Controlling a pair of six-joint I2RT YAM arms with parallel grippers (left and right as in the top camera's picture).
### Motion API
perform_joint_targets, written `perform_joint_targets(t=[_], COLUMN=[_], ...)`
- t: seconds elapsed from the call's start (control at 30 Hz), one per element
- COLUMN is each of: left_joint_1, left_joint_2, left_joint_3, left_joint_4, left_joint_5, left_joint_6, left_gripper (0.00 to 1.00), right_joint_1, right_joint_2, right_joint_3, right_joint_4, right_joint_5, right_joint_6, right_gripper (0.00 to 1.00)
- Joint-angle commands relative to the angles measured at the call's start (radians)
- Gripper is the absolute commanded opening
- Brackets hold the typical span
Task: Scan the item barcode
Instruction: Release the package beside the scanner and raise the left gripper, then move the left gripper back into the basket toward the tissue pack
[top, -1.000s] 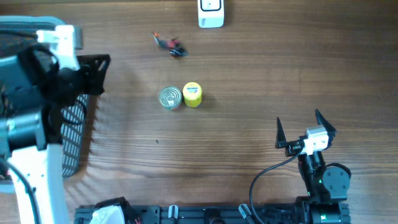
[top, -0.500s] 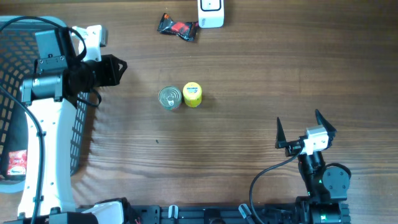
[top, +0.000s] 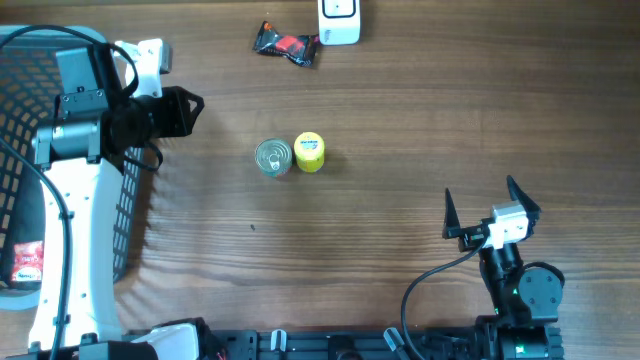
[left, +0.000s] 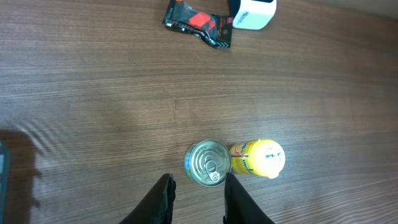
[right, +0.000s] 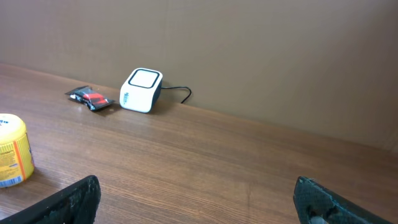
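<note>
Wooden desk (top: 420, 130) carried a black-and-red snack packet (top: 287, 44) at its far edge, just beside the white scanner (top: 339, 22). Left fingers (left: 163, 202) were almost closed on nothing; right fingers (right: 78, 200) gaped wide, empty.

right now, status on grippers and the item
Left gripper slightly open, empty, by basket. Right gripper open, empty. Snack packet flat beside scanner. Can and yellow tub mid-table, clear of it.

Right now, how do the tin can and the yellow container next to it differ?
The tin can is silver metal with a pull-tab lid; the yellow container is yellow with a printed label. The tin can looks slightly wider than the yellow container. Both stand upright, side by side.
</note>
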Motion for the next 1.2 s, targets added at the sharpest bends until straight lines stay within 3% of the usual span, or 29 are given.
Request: perform_joint_targets(t=[0.0,0.13,0.2,0.4,0.43,0.47,0.73,0.97,1.17], left_joint_1=[-0.005,-0.005,-0.005,-0.005,-0.005,-0.005,-0.005,-0.014,-0.076], left_joint_2=[0.002,0.002,0.002,0.002,0.002,0.002,0.002,0.002,0.000], left_joint_3=[0.016,0.016,0.016,0.016,0.016,0.016,0.016,0.016,0.062], left_joint_4=[0.004,0.004,0.004,0.004,0.004,0.004,0.003,0.028,0.094], left_joint_5=[-0.009,-0.009,-0.009,-0.009,-0.009,-0.008,-0.004,0.089,0.085], left_joint_6=[-0.002,-0.002,-0.002,-0.002,-0.002,-0.002,-0.002,-0.003,-0.059], left_gripper=[0.24,0.27,0.35,0.80,0.95,1.00,1.00,1.00,1.00], right_joint_1=[0.004,0.004,0.004,0.004,0.004,0.004,0.004,0.004,0.004], right_joint_2=[-0.001,-0.001,-0.001,-0.001,-0.001,-0.001,-0.001,-0.001,-0.001], right_joint_3=[-0.001,-0.001,-0.001,-0.001,-0.001,-0.001,-0.001,-0.001,-0.001], right_joint_4=[0.004,0.004,0.004,0.004,0.004,0.004,0.004,0.004,0.004], right_joint_5=[0.013,0.013,0.013,0.013,0.013,0.013,0.013,0.013,0.013], right_joint_6=[0.018,0.018,0.018,0.018,0.018,0.018,0.019,0.019,0.018], right_gripper=[1.00,1.00,1.00,1.00,1.00,1.00,1.00,1.00,1.00])
